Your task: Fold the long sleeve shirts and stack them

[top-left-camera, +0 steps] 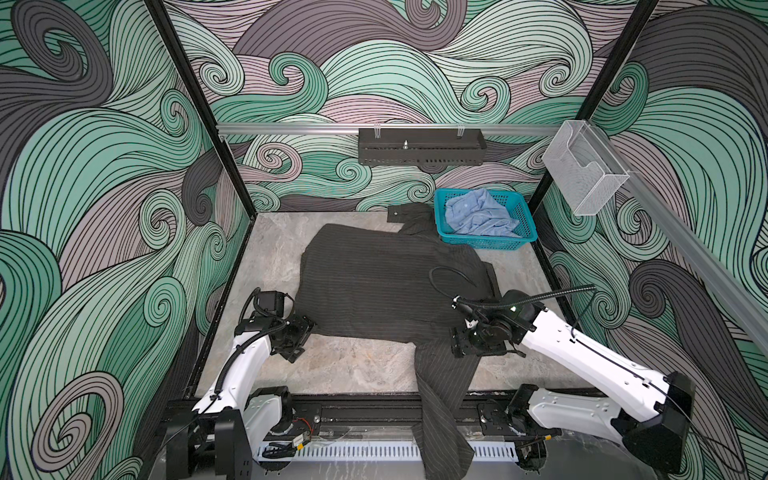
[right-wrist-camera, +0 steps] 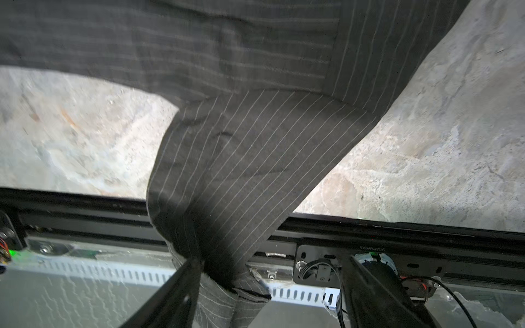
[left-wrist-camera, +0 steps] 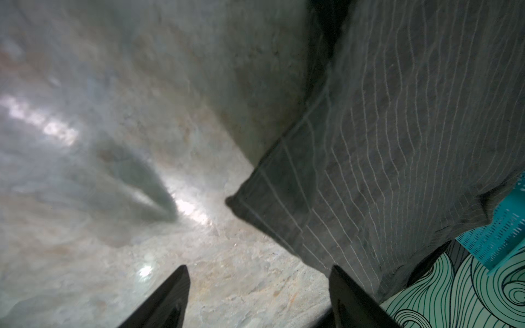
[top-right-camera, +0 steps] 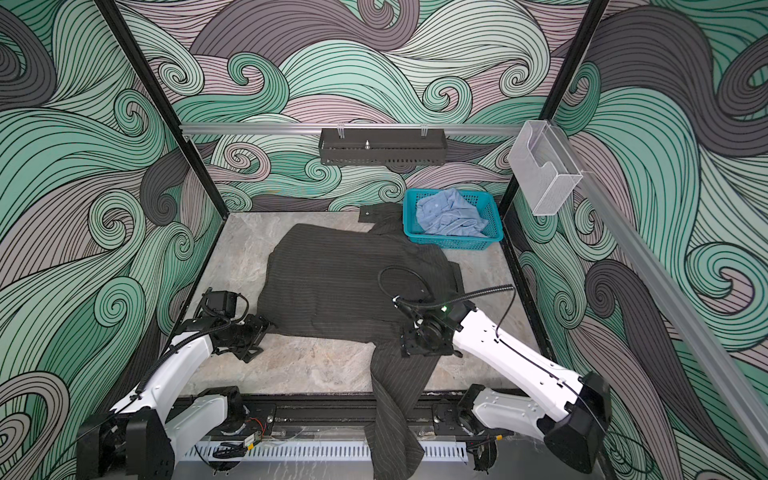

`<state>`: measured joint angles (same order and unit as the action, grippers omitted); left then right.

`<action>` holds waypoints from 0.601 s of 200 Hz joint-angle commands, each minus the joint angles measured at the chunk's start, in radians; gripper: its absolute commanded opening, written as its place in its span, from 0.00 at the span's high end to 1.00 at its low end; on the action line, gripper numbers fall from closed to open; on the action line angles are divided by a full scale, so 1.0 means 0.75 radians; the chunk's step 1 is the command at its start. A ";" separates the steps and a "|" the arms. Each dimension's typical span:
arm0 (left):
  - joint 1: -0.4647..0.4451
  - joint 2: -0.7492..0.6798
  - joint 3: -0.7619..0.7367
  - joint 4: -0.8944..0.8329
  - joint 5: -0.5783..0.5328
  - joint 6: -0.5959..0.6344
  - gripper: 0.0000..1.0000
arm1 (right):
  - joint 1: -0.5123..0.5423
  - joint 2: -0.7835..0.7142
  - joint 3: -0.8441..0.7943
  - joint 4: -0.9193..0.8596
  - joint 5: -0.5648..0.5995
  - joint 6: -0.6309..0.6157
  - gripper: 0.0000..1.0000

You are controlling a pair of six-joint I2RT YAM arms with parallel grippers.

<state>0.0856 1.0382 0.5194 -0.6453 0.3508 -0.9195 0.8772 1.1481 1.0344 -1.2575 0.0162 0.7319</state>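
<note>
Dark charcoal pinstriped cloth shirt (top-left-camera: 374, 282) lies spread on the grey stone-look tabletop (top-left-camera: 353, 365), ahead of both tools.

Left gripper (left-wrist-camera: 258, 268): jaws apart, empty, hem corner just ahead.

Right gripper (right-wrist-camera: 274, 258): jaws wide, sleeve draped loosely between them, not pinched. Cuff is cut from view.

Cloth looks light and limp and will likely sag, so take it at corners or seams.

Crumpled light blue cloth shirt (top-left-camera: 482, 216) sits in the teal plastic mesh basket (top-left-camera: 486, 243), well beyond the right gripper. Its collar and sleeves can't be made out.

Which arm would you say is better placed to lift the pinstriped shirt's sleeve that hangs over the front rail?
Likely right. The right gripper is open right at the dangling sleeve of the pinstriped shirt, while the left gripper, also open, is at the shirt's opposite hem corner.
</note>
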 commanded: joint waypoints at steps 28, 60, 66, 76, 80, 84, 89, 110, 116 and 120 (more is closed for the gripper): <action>0.005 0.203 0.074 0.183 -0.034 -0.054 0.55 | 0.367 -0.036 -0.140 0.022 -0.063 0.293 0.15; 0.006 0.198 0.074 0.172 -0.031 -0.035 0.92 | 0.584 -0.022 -0.219 0.133 -0.103 0.405 0.13; 0.006 0.190 0.076 0.158 -0.033 -0.027 0.97 | 0.613 -0.012 -0.237 0.159 -0.114 0.417 0.13; 0.006 0.175 0.082 0.135 -0.034 -0.014 1.00 | 0.660 0.010 -0.263 0.209 -0.140 0.433 0.12; 0.006 0.167 0.084 0.126 -0.035 -0.011 1.00 | 0.677 0.020 -0.273 0.226 -0.148 0.438 0.12; 0.006 0.158 0.083 0.120 -0.034 -0.008 1.00 | 0.691 0.032 -0.281 0.241 -0.157 0.441 0.12; 0.008 0.150 0.085 0.115 -0.034 -0.006 1.00 | 0.710 0.049 -0.290 0.272 -0.168 0.442 0.12; 0.006 0.119 0.093 0.085 -0.045 0.008 1.00 | 0.772 0.125 -0.312 0.359 -0.206 0.440 0.13; 0.006 0.117 0.098 0.073 -0.051 0.012 1.00 | 0.780 0.151 -0.320 0.372 -0.215 0.438 0.14; 0.008 0.117 0.101 0.064 -0.054 0.014 1.00 | 0.783 0.168 -0.326 0.379 -0.216 0.438 0.14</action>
<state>0.0856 1.1492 0.5560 -0.5388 0.3397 -0.9321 1.4349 1.2179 0.8104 -1.0550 -0.1070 1.0309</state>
